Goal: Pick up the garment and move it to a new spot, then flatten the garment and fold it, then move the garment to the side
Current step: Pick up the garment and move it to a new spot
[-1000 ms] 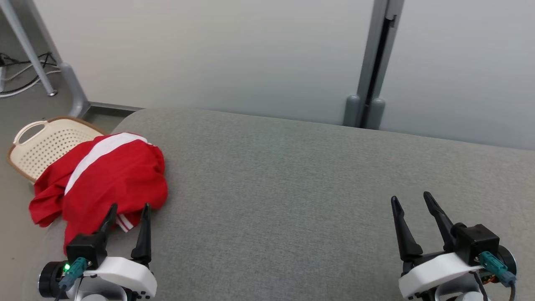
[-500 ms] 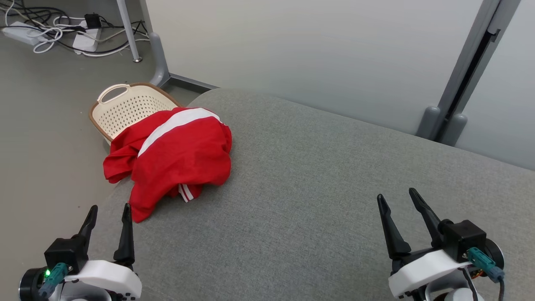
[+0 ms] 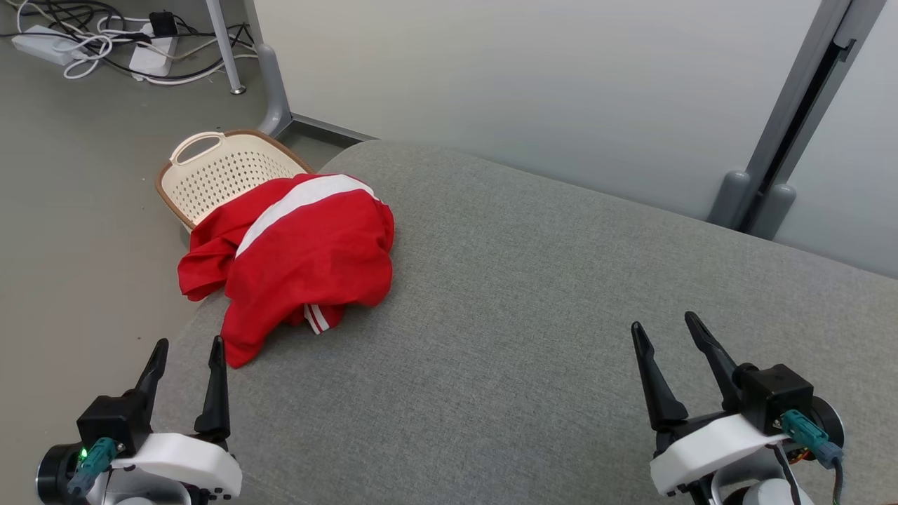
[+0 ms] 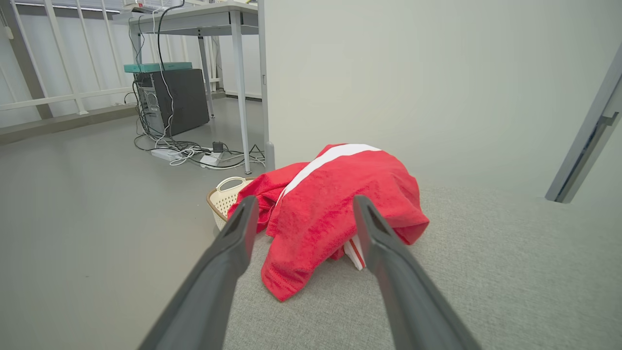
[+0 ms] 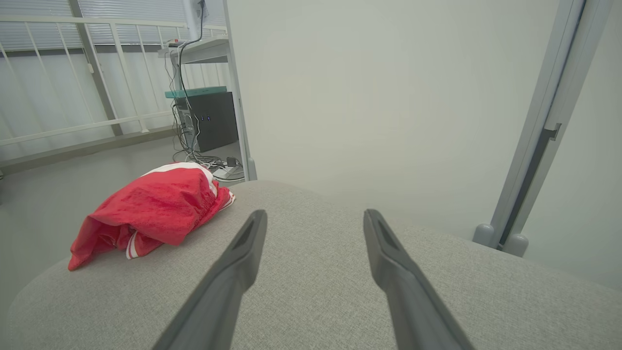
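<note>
The garment [image 3: 302,252] is a crumpled red piece with a white stripe, heaped on the left end of the grey cushioned surface [image 3: 533,315], one edge hanging over the side. It also appears in the left wrist view, garment [image 4: 330,204], and at the left of the right wrist view, garment [image 5: 155,209]. My left gripper [image 3: 188,344] is open, short of the garment's near edge and pointing at it, nothing between its fingers. My right gripper [image 3: 665,322] is open over bare cushion at the lower right, far from the cloth.
A cream perforated basket [image 3: 217,172] sits on the floor behind the garment, partly covered by it. Cables and power strips [image 3: 105,45] lie on the floor at the far left by a desk leg. A pale partition wall [image 3: 533,77] borders the cushion's far side.
The whole head picture has shifted, so the camera turned left; the garment now sits nearer the middle. Both grippers stay open and hold nothing.
</note>
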